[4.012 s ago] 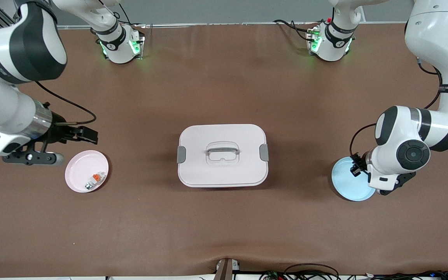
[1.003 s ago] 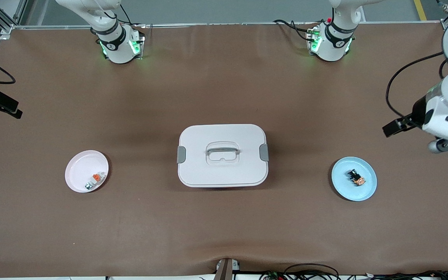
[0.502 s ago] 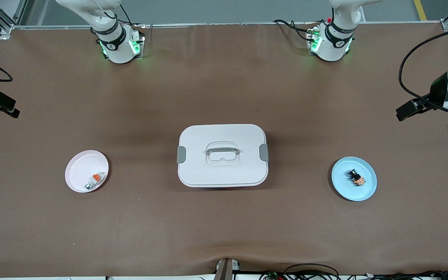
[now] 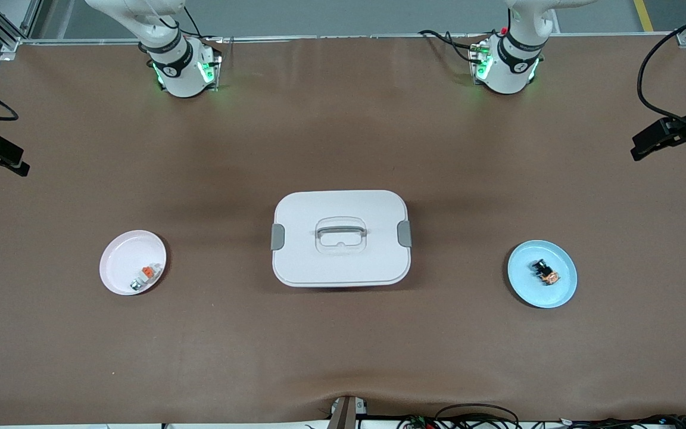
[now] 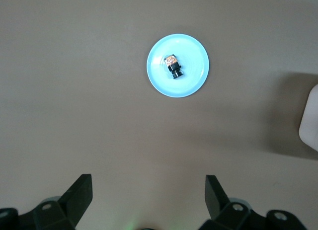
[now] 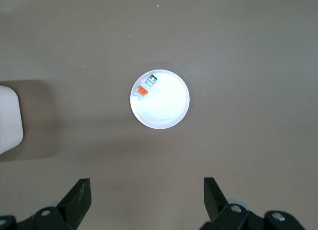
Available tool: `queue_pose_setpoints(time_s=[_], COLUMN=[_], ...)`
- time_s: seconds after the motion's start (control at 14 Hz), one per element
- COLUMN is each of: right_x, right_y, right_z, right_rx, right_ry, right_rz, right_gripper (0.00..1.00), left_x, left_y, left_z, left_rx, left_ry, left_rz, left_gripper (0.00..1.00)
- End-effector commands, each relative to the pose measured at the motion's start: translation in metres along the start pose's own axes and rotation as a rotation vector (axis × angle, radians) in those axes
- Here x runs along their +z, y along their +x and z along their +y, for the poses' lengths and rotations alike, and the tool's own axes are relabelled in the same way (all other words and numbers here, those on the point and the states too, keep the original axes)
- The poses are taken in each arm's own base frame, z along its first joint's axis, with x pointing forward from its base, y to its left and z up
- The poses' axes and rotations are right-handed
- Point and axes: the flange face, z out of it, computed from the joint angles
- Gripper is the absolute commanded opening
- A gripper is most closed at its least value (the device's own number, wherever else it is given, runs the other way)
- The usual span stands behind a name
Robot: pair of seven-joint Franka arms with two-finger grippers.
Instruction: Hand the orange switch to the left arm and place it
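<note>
Orange switch on blue plate (both grippers apparently high).

The front view looks steeply down from a high camera facing both arm bases, taking in the whole brown worktop with the box at its middle. The left wrist camera looks straight down from high above the blue plate, and the right wrist camera likewise above the pink plate. Each wrist view shares its plate and one box edge with the front view.
</note>
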Motion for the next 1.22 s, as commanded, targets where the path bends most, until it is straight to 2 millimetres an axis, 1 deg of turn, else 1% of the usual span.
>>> queue_pose_setpoints(time_s=[0.0, 0.29, 0.86, 1.15], right_x=[-0.0075, -0.0105, -0.0113, -0.0114], right_y=[-0.006, -0.0058, -0.0058, -0.0056], right_z=[0.0098, 0.0099, 0.0099, 0.0089], right_rx=[0.014, 0.017, 0.039, 0.076], right_ry=[0.036, 0.035, 0.035, 0.037], right_rz=[0.002, 0.01, 0.011, 0.012], right_gripper=[1.0, 1.0, 1.0, 1.0], left_x=[-0.0013, -0.0059, -0.0072, -0.0073], left_y=[-0.0141, -0.0171, -0.0191, -0.0168], left_z=[-0.0032, -0.004, -0.0006, -0.0023], left_rx=[0.01, 0.008, 0.024, 0.023], left_ry=[-0.015, -0.017, -0.02, -0.074], left_rz=[-0.004, 0.008, 0.001, -0.008], left_gripper=[1.0, 1.0, 1.0, 1.0])
